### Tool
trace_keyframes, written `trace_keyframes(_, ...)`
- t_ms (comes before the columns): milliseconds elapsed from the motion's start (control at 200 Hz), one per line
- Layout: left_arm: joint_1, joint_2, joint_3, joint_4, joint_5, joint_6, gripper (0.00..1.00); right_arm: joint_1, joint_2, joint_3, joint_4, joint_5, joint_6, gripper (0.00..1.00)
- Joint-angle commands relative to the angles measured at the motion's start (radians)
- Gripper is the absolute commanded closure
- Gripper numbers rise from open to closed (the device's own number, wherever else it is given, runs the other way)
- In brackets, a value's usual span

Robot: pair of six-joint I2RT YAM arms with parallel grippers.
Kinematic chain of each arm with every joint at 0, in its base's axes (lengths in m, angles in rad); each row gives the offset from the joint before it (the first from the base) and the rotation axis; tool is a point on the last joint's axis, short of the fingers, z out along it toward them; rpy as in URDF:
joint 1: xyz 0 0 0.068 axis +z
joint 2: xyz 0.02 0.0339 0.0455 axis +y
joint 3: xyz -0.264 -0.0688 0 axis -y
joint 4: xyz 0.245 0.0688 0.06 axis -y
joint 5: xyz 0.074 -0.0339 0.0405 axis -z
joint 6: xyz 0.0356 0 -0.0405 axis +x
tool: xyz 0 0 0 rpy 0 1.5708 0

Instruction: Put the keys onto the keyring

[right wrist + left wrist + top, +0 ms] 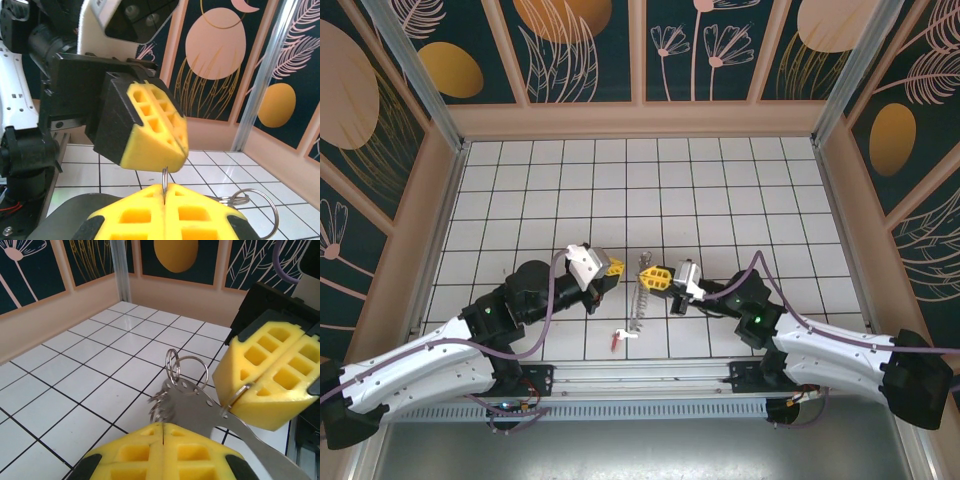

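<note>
Keyring (640, 298) first, from the top camera: it shows as a narrow silver strip above the white tiled bench (570, 180). Its long axis runs from far to near, leaning slightly left at the near end. My right hand (658, 277) has its yellow fingers against the far part of it. My left hand (613, 267) sits just to the left with its fingers pressed together. I see a gap between it and the metal. The red key (615, 338) hangs above the tiles, roughly crosswise, just beside the strip's near end on its left. Dark panels (570, 40) painted with plants and orange discs wall the bench in.

From the left wrist, my left hand (164, 450) is closed tight, its pads meeting along a seam. I cannot tell whether anything is caught in them. The keyring (192, 407) shows a flat steel piece with holes and several round loops standing above the tiles (90, 385). The right hand (272, 375) pinches one loop at its fingertips.

From the right wrist, my right hand (165, 212) is clamped on a thin upright wire of the keyring (164, 179). The left hand (155, 135) hangs just above, blocking the view beyond. More loops (239, 200) show to the right.
</note>
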Motion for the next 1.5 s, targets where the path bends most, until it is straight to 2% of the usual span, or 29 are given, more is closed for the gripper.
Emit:
trace_keyframes(0, 0.002, -0.014, -0.021, 0.011, -0.02, -0.001, 1.0, -0.025, -0.015, -0.009, 0.041, 0.004, 0.054, 1.0)
trace_keyframes(100, 0.002, -0.021, -0.035, 0.017, 0.037, -0.001, 1.0, -0.058, -0.023, -0.03, 0.067, -0.087, 0.098, 1.0)
trace_keyframes(225, 0.003, -0.033, -0.056, 0.071, 0.198, 0.015, 0.67, -0.088, -0.031, -0.039, 0.099, -0.224, 0.143, 1.0)
trace_keyframes(305, 0.002, -0.03, -0.064, 0.095, 0.253, 0.039, 0.62, -0.105, -0.03, -0.032, 0.113, -0.301, 0.167, 1.0)
trace_keyframes(480, 0.003, -0.01, -0.051, 0.118, 0.329, 0.088, 0.61, -0.126, -0.024, -0.018, 0.133, -0.411, 0.209, 1.0)
trace_keyframes(605, 0.002, 0.006, -0.035, 0.119, 0.361, 0.107, 0.67, -0.128, -0.018, -0.019, 0.153, -0.435, 0.224, 1.0)
trace_keyframes(926, 0.002, 0.031, -0.018, 0.149, 0.418, 0.1, 0.72, -0.129, 0.017, -0.02, 0.19, -0.431, 0.227, 1.0)
trace_keyframes(1206, 0.002, -0.002, -0.015, 0.157, 0.413, 0.101, 0.77, -0.129, 0.021, -0.02, 0.181, -0.426, 0.224, 1.0)
trace_keyframes(1491, 0.003, 0.037, -0.015, 0.172, 0.425, 0.103, 0.8, -0.129, 0.042, -0.011, 0.2, -0.442, 0.228, 1.0)
